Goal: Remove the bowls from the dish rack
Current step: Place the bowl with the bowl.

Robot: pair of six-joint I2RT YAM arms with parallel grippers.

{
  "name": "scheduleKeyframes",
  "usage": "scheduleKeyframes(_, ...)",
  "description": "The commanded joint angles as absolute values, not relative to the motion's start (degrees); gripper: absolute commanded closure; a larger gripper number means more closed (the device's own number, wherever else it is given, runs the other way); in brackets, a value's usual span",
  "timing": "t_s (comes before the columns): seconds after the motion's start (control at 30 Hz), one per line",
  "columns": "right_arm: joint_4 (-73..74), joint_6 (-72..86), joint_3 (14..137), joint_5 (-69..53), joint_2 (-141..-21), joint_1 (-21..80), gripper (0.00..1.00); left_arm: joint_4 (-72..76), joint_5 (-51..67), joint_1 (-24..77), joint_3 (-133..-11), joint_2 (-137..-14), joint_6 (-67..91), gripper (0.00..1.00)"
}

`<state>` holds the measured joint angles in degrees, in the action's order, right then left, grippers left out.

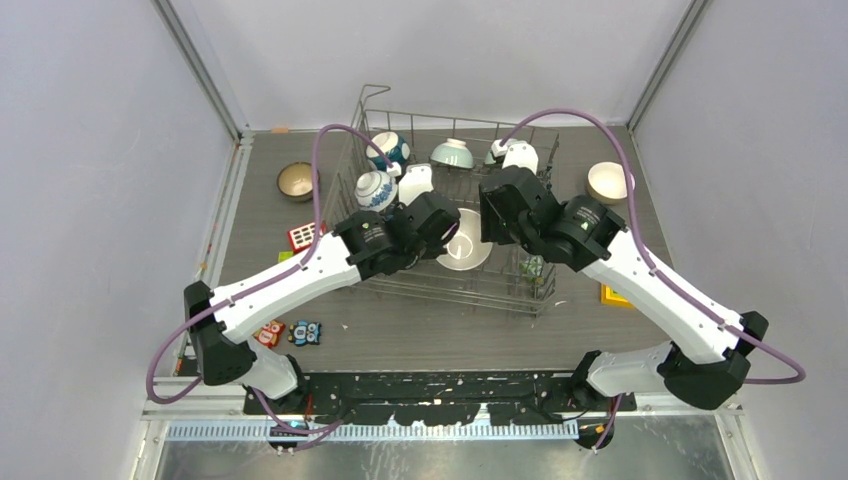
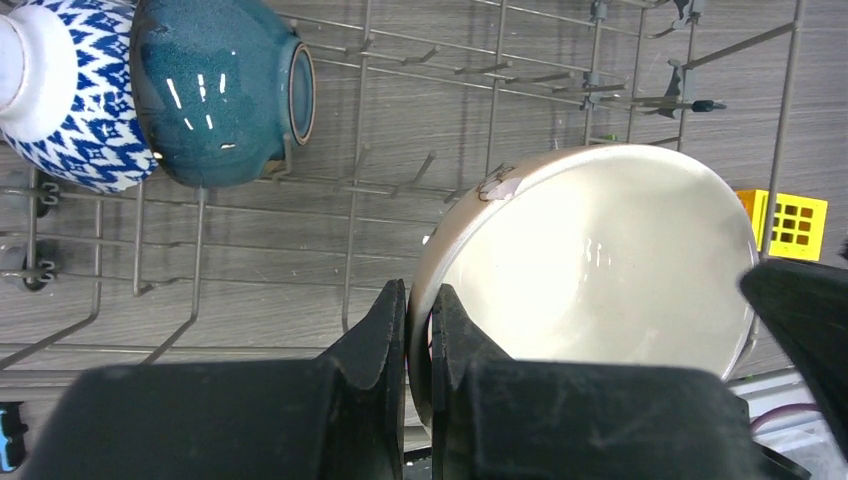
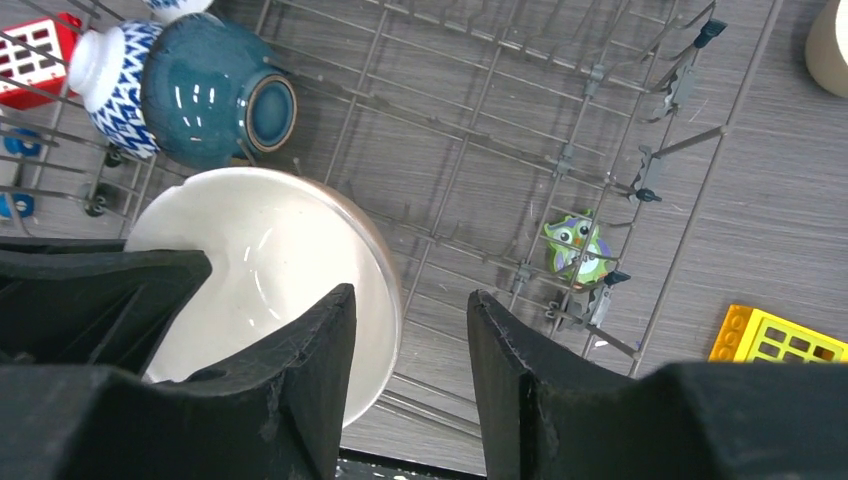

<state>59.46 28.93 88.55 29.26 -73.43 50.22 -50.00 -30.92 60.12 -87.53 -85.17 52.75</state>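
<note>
The grey wire dish rack (image 1: 470, 292) stands mid-table. Over its front part a cream bowl (image 1: 465, 250) sits open side up. My left gripper (image 2: 419, 300) is shut on the left rim of the cream bowl (image 2: 600, 260), one finger inside and one outside. My right gripper (image 3: 412, 300) is open, and the right rim of the cream bowl (image 3: 260, 250) passes between its fingers without being pinched. Deeper in the rack are a dark teal bowl (image 3: 205, 95), a blue-and-white bowl (image 1: 376, 190), a mint bowl (image 1: 453, 153) and a second mint bowl (image 1: 520, 155).
A brown bowl (image 1: 297, 181) sits on the table left of the rack and a beige bowl (image 1: 608, 182) to its right. An owl toy (image 3: 575, 245) lies under the rack wires. A yellow block (image 3: 775, 340) and a red block (image 1: 302, 236) lie nearby.
</note>
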Motion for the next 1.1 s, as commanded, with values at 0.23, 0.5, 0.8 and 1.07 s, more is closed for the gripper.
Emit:
scheduleKeyframes(0.23,58.7,26.52,90.22,23.11,-76.62,49.17,0.51,-46.41,-30.62,59.92,-92.59,-84.03,54.93,1.0)
scheduleKeyframes(0.5,59.1,26.36,88.67,24.77,-77.12,49.04,0.67,-47.04,-30.79,59.85,-93.11,-84.01,55.22,1.0)
scheduleKeyframes(0.8,59.44,25.8,87.51,26.6,-77.04,48.97,0.76,-46.99,-29.91,59.59,-93.08,-84.35,55.89,1.0)
scheduleKeyframes(1.07,59.64,26.03,87.54,27.25,-76.93,48.93,0.99,-47.15,-29.53,59.47,-93.25,-84.29,55.98,0.98)
